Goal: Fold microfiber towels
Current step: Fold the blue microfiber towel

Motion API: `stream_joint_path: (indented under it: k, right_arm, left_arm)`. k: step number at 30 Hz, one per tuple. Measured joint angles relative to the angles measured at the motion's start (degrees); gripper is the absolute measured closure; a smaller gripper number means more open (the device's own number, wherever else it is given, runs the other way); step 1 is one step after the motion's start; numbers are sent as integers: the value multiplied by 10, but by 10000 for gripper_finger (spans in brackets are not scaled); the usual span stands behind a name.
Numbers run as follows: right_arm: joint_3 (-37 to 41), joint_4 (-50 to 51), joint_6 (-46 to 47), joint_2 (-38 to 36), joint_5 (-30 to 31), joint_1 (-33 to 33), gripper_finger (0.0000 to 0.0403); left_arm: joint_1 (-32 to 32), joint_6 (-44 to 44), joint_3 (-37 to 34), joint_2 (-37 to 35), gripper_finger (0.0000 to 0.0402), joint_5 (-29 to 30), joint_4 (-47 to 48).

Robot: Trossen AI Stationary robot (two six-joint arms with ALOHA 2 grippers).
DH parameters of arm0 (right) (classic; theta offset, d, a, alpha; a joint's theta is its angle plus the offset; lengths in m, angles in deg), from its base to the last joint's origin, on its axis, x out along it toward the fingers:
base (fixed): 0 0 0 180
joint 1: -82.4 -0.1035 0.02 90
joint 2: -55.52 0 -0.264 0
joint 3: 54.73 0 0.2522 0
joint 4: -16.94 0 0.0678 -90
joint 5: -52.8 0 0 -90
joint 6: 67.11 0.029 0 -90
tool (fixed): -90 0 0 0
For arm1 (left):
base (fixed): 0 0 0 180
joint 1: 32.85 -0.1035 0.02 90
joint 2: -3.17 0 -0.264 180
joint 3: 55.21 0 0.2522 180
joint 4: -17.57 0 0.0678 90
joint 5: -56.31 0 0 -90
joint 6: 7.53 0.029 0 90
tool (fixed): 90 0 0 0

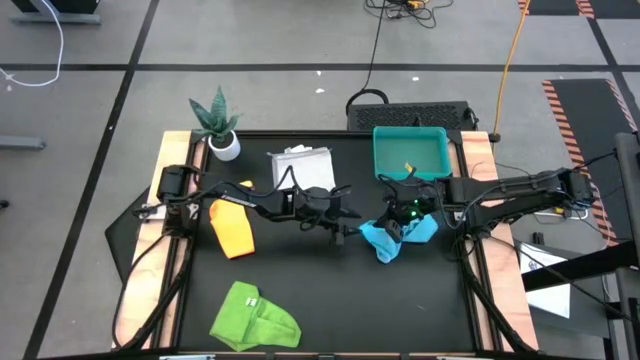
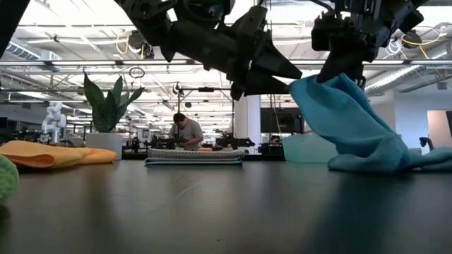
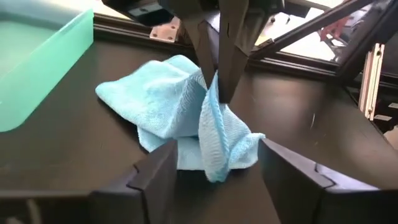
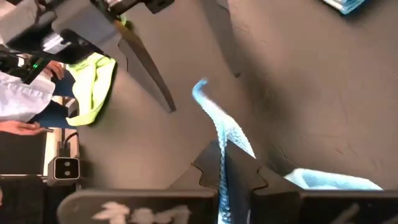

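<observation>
The right gripper (image 3: pixel 214 84) pinches the light blue towel (image 3: pixel 168 106) up off the table while the left gripper (image 3: pixel 214 171) stands spread apart just beside it

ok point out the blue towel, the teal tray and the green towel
blue towel (image 3: pixel 168 106), left wrist view, on its spread flat part
teal tray (image 1: pixel 410 152), high view, on its inner floor
green towel (image 1: pixel 255 318), high view, on the middle of the cloth

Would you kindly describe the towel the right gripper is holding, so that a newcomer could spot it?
Start at the teal tray at the table's back right. Just in front lies the light blue towel, one edge pinched up by the right gripper; the other cloths lie untouched.
</observation>
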Motion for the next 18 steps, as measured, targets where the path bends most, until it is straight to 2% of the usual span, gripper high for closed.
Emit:
stream_joint_path:
  k: [3, 7, 10, 18]
  right_arm:
    - [0, -8, 0, 0, 13, 1, 403]
    - [0, -28, 3, 0, 13, 4, 403]
    - [0, -27, 3, 0, 13, 4, 403]
    - [0, -15, 3, 0, 14, 4, 403]
  left_arm:
    - [0, 0, 0, 0, 156, -23, 2]
    - [0, 0, 0, 0, 165, -16, 34]
    - [-1, -1, 0, 0, 192, -4, 35]
    - [-3, -8, 0, 0, 300, -4, 13]
